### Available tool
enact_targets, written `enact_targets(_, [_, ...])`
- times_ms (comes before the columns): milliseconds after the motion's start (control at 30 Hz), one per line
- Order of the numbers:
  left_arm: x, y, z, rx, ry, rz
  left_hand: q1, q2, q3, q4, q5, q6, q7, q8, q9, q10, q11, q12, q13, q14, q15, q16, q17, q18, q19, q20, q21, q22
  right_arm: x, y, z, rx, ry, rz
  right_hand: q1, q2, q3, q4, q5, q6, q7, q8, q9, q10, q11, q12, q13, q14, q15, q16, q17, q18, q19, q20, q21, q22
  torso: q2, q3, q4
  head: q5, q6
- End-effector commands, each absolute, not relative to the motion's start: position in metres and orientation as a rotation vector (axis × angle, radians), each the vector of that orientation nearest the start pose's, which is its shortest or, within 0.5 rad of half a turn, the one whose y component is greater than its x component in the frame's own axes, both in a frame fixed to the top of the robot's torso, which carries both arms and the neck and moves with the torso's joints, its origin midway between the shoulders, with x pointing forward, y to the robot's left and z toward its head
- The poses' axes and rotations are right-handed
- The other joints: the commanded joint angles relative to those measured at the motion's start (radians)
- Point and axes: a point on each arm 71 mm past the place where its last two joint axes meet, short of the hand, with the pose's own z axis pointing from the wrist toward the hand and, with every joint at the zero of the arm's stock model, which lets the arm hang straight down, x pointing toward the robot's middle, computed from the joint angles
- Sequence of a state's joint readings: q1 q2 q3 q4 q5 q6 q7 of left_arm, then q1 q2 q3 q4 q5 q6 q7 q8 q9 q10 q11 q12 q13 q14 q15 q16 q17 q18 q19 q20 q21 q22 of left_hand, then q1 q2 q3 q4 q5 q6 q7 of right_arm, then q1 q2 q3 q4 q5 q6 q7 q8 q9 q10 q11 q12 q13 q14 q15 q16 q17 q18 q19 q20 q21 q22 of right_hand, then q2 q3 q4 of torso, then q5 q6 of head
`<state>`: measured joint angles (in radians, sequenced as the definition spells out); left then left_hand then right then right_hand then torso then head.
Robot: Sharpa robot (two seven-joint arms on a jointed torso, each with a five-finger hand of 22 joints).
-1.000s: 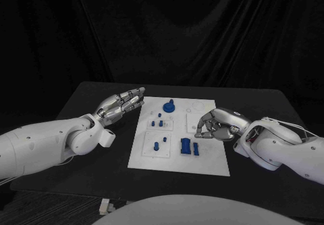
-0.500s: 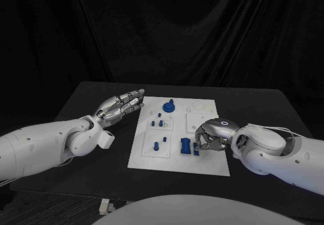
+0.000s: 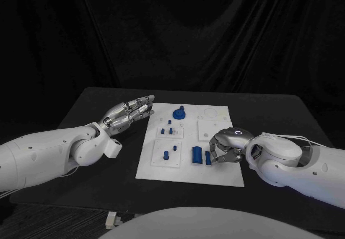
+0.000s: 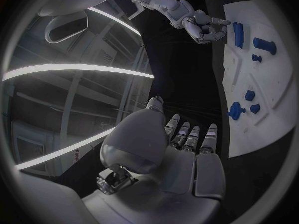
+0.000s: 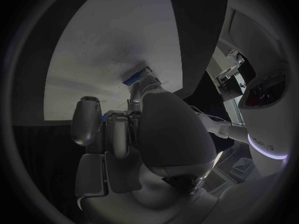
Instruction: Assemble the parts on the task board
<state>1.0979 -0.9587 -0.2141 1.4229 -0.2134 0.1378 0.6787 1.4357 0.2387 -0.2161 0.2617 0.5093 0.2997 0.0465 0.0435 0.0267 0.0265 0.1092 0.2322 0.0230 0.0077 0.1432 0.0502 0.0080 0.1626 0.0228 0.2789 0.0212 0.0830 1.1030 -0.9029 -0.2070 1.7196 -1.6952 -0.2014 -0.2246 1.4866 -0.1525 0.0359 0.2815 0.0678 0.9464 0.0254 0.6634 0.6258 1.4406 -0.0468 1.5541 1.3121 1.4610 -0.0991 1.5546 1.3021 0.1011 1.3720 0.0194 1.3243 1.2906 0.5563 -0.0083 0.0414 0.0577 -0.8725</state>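
The white task board (image 3: 223,172) lies in the middle of the black table. On it stand a round blue part (image 3: 180,114), two small blue blocks (image 3: 167,131), a blue peg (image 3: 167,154), a tall blue block (image 3: 196,155) and a slim blue bar (image 3: 208,158). My right hand (image 3: 227,146) is curled at the board's right side, and its fingertips are just right of the slim blue bar (image 5: 134,78), which stands on the board (image 5: 112,45). My left hand (image 3: 129,113) hovers open beside the board's far left corner with its fingers stretched out, holding nothing. From the left wrist view, the right hand (image 4: 202,25) sits beside the tall block (image 4: 238,35).
Black table (image 3: 93,109) surrounds the board on all sides. Two pale round recesses (image 3: 210,113) lie at the board's far right corner. Black curtains hang behind the table.
My right hand has moved toward me along the board's right side and come down beside the slim blue bar. The left hand has stayed where it was.
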Motion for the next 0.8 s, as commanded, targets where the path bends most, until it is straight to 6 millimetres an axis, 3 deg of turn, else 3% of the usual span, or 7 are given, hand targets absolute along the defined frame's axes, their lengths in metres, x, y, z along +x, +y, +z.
enact_targets(33, [0.4347, 0.2754, -0.2578, -0.807, 1.458, -1.899, 0.014, 0.003, 0.010, -0.015, 0.020, -0.014, -0.004, -0.004, 0.009, -0.004, 0.004, -0.001, 0.008, 0.004, 0.007, 0.016, 0.006, 0.016, 0.008, 0.005, 0.003, 0.001, 0.3910, -0.1771, -0.2752, -0.470, 1.937, 0.525, -0.014, -0.003, 0.008, 0.006, -0.018, -0.020, -0.001, 0.018, 0.017, 0.130, -0.002, 0.017, 0.259, 0.110, 0.003, 0.016, 0.269, -0.025, -0.006, -0.002, -0.003, 0.070, 0.000, 0.0006, -0.0012, 0.001, 0.000])
enact_targets(300, [0.4346, 0.2755, -0.2582, -0.809, 1.463, -1.898, 0.015, 0.003, 0.011, -0.015, 0.021, -0.014, -0.003, -0.004, 0.009, -0.004, 0.005, -0.001, 0.008, 0.004, 0.008, 0.016, 0.006, 0.016, 0.009, 0.005, 0.003, 0.001, 0.3904, -0.1758, -0.2754, -0.447, 1.927, 0.534, -0.041, -0.001, 0.004, 0.008, -0.018, -0.009, -0.006, 0.032, 0.038, 0.130, 0.000, 0.017, 0.259, 0.110, 0.004, 0.016, 0.269, -0.027, 0.000, -0.001, 0.003, 0.078, 0.000, 0.0005, -0.0008, 0.001, 0.000])
enact_targets(533, [0.4347, 0.2759, -0.2587, -0.812, 1.468, -1.897, 0.017, 0.005, 0.013, -0.018, 0.022, -0.016, -0.003, -0.004, 0.009, -0.004, 0.007, -0.002, 0.008, 0.005, 0.011, 0.019, 0.007, 0.016, 0.009, 0.007, 0.004, 0.002, 0.3907, -0.1746, -0.2741, -0.420, 1.911, 0.535, -0.103, -0.002, 0.001, 0.011, -0.018, -0.007, -0.010, 0.050, 0.071, 0.130, -0.002, 0.017, 0.259, 0.110, 0.002, 0.016, 0.269, -0.028, 0.006, -0.002, 0.008, 0.086, 0.000, 0.0006, -0.0004, 0.000, 0.000])
enact_targets(800, [0.4348, 0.2757, -0.2595, -0.814, 1.474, -1.899, 0.017, 0.005, 0.014, -0.018, 0.022, -0.017, -0.002, -0.005, 0.008, -0.004, 0.007, -0.002, 0.008, 0.005, 0.013, 0.020, 0.007, 0.016, 0.009, 0.007, 0.004, 0.002, 0.3918, -0.1733, -0.2740, -0.405, 1.901, 0.532, -0.108, -0.003, 0.003, 0.010, -0.017, -0.006, -0.011, 0.053, 0.076, 0.130, -0.002, 0.017, 0.259, 0.110, 0.002, 0.016, 0.269, -0.028, 0.007, -0.002, 0.008, 0.087, -0.001, 0.0005, -0.0009, 0.003, 0.000])
